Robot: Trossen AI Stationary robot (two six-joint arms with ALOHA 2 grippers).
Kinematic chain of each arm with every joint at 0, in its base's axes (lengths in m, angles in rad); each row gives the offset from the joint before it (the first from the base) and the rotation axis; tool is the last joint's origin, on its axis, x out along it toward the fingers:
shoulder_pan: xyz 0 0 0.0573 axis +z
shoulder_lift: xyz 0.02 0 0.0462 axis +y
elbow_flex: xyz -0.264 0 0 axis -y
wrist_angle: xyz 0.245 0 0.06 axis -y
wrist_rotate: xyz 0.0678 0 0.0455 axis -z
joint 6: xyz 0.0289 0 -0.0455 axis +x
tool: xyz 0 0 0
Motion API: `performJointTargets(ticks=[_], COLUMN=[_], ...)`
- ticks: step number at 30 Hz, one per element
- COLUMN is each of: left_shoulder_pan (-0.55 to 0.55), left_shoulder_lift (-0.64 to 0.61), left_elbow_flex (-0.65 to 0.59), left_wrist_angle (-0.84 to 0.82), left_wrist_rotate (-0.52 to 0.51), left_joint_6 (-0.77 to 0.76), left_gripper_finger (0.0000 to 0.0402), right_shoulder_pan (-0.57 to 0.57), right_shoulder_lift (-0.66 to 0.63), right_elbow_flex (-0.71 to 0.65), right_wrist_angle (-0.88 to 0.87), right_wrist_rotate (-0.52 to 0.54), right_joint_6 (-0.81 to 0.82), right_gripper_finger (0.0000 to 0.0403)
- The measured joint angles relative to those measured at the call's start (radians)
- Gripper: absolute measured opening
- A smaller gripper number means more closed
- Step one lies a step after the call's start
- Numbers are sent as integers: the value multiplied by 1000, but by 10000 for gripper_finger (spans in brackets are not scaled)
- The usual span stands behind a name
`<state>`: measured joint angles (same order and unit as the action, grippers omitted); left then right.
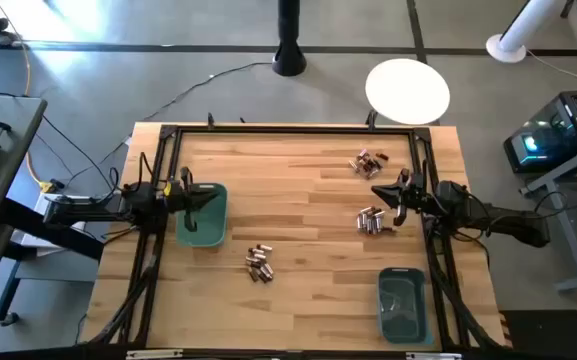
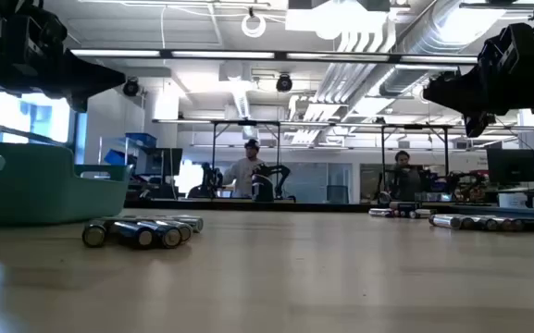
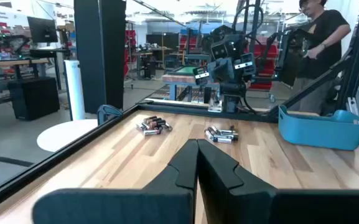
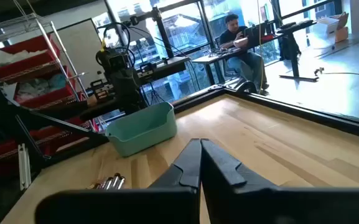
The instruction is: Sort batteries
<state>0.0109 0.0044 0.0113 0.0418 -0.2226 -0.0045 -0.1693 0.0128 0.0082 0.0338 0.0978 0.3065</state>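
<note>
Batteries lie loose in three small clusters on the wooden counter (image 1: 298,215); they are tiny cylinders, some silvery-grey, some dark with copper-coloured bands. One cluster (image 1: 368,163) sits near the far right corner. A second cluster (image 1: 371,221) lies by the right edge, about midway along it. A third cluster (image 1: 259,264) rests near the middle of the counter, toward the near edge.

Right tool (image 1: 402,193) hangs above the right edge with its two fingers clenched together and empty; the second cluster lies just beside it and the far-corner cluster is near. Left tool (image 1: 194,199) hangs at the left edge over a teal bin (image 1: 204,236), fingers also clenched together and empty, well apart from every cluster. Another teal bin (image 1: 402,305) stands near the near right corner.
</note>
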Motion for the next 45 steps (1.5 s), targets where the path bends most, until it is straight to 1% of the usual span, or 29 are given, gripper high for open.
performJointTargets(ticks=[8,17,22,40,43,45], left_shoulder_pan=[0,0,0,0,0,0], left_shoulder_lift=[0,0,0,0,0,0], left_elbow_flex=[0,0,0,0,0,0], left_wrist_angle=[1,7,7,9,31,57], left_wrist_rotate=[0,-1,-1,-1,1,3], left_joint_6=[10,67,35,35,9,-71], left_gripper_finger=[1,1,1,1,1,1], right_shoulder_pan=[0,0,0,0,0,0], right_shoulder_lift=[0,0,0,0,0,0], right_elbow_flex=[0,0,0,0,0,0], right_wrist_angle=[0,0,0,0,0,0], right_wrist_rotate=[0,0,0,0,0,0], right_joint_6=[0,0,0,0,0,0], right_gripper_finger=[0,0,0,0,0,0])
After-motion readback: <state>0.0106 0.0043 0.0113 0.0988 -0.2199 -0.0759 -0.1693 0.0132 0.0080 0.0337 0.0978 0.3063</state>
